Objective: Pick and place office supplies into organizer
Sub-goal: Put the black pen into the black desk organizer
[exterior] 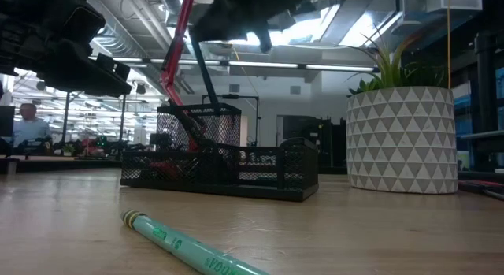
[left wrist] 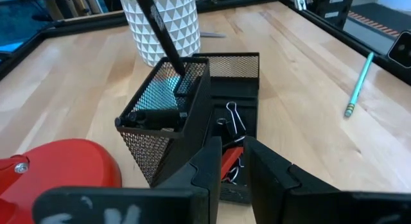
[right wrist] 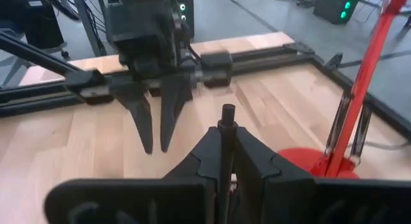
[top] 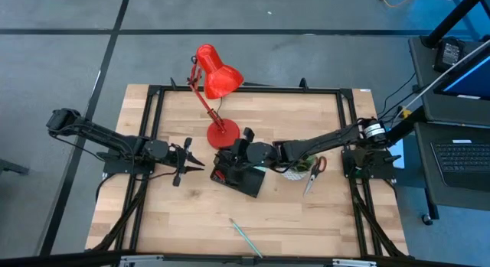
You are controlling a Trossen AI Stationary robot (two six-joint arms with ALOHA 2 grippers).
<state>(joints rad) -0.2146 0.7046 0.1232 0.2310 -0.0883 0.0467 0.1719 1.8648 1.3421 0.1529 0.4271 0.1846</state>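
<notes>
The right tool point(right wrist: 221, 161) is clamped on a thin dark pen point(right wrist: 226, 131), held upright right above the black mesh organizer point(top: 239, 174); left tool point(top: 186, 161) waits beside it, fingers slightly apart, empty.

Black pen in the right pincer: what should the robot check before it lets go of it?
1. Right pincer shut tight on the black pen: ok.
2. Pen's lower end inside the organizer, in its tall mesh cup: ok, as the left wrist view shows it.
3. Pen touching the cup's bottom: cannot tell, the mesh hides it.
4. Left pincer out of the way: ok, it hangs open and empty, apart from the organizer.
5. Red lamp clear of the right arm: ok, it stands behind the organizer.
6. All supplies put away: not ok, the teal pen and the scissors lie on the table.
</notes>
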